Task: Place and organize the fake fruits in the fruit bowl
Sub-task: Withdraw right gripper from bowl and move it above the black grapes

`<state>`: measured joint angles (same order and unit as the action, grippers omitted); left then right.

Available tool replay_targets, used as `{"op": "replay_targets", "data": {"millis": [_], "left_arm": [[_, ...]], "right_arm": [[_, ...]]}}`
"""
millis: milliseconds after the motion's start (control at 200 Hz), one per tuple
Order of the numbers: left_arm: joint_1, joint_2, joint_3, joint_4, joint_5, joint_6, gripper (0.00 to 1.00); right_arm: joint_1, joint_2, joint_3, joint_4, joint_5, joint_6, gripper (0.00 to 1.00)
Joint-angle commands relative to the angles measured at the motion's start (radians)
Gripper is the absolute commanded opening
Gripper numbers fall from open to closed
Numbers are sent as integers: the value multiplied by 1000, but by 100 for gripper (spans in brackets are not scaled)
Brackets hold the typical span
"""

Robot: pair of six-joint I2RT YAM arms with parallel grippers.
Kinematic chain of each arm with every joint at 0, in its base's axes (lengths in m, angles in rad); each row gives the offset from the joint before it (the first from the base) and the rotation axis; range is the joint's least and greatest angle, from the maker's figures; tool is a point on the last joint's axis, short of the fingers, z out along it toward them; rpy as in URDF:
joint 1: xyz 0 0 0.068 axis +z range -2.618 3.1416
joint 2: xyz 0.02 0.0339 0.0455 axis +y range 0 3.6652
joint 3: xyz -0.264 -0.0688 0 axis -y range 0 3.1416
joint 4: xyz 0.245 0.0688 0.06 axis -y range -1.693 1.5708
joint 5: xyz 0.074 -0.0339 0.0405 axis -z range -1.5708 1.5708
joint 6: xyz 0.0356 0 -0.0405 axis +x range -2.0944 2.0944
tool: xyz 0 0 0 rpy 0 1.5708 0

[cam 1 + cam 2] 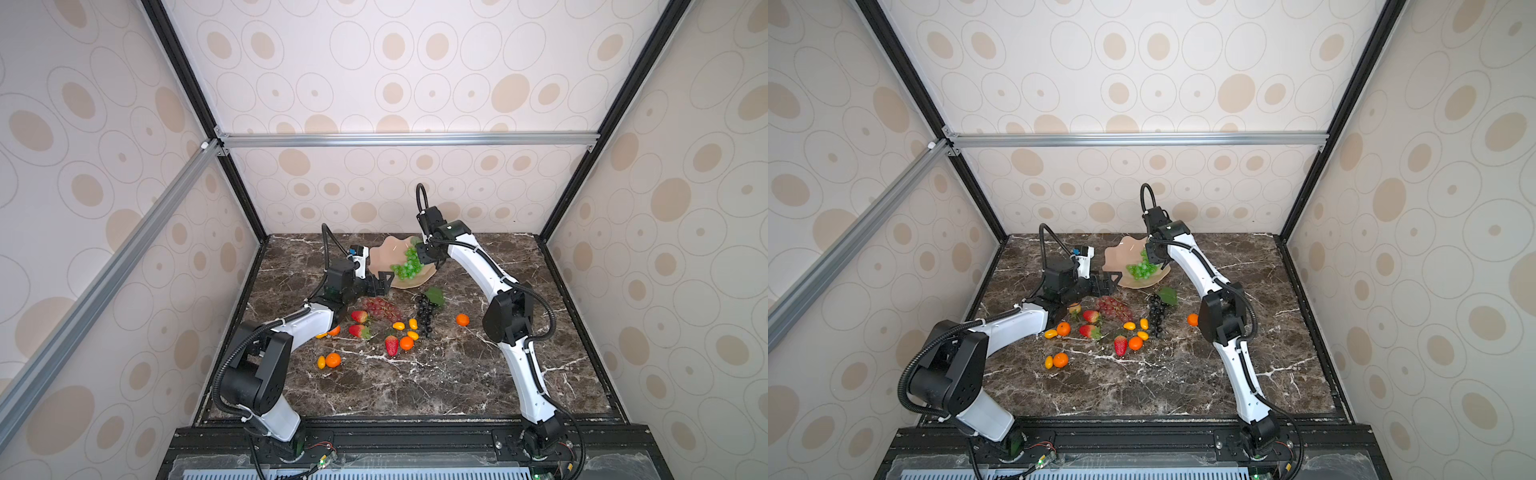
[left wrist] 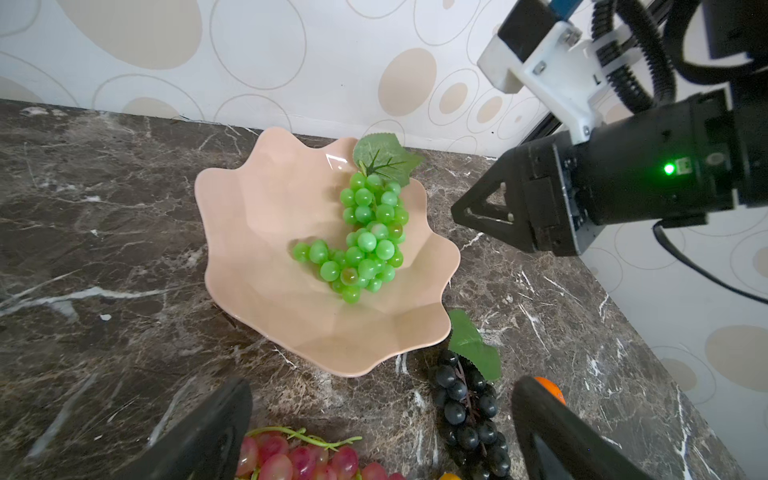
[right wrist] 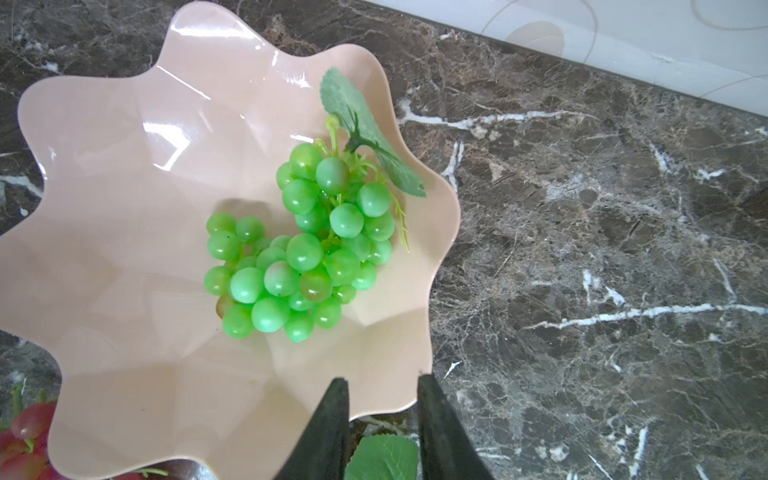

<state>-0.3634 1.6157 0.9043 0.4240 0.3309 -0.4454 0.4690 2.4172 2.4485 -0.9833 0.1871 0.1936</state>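
Dark marble table (image 1: pixel 457 374) enclosed by patterned walls. 2 white-and-black arms reaching from the near edge toward the far middle. Pale pink, wavy-rimmed bowl (image 1: pixel 384 255) standing at the far middle of the table.

Left claw (image 2: pixel 382 399) spread wide, gripping nothing, held well above the table, short of the bowl's near-left rim. Right claw (image 3: pixel 382 379) partly open, gripping nothing, poised over the bowl's right rim.

Green grapes (image 3: pixel 299 249) with a leaf lying inside the bowl, toward its right side, apart from both claws. Red grapes (image 1: pixel 380 309) and black grapes (image 1: pixel 426 316) lying on the table near the bowl's front.

3 strawberries (image 1: pixel 391 345), 4 tangerines (image 1: pixel 406 343) and several small yellow ovals (image 1: pixel 398 326) scattered nearer the front, all outside the bowl.
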Motion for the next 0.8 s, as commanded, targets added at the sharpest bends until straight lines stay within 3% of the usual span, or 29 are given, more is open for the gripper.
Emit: {"op": "replay_targets", "data": {"millis": [0, 230, 525, 795], "left_arm": [[8, -38, 26, -8, -24, -4, 98], [7, -88, -2, -28, -57, -11, 98], [-32, -222, -126, -58, -90, -46, 98], [-120, -339, -251, -81, -153, -61, 98]], "right_arm": [[-5, -74, -16, -10, 20, -9, 33], [-4, -181, -142, 43, -31, -6, 33], [22, -467, -637, 251, -113, 52, 35], [60, -681, -977, 393, -157, 115, 36]]}}
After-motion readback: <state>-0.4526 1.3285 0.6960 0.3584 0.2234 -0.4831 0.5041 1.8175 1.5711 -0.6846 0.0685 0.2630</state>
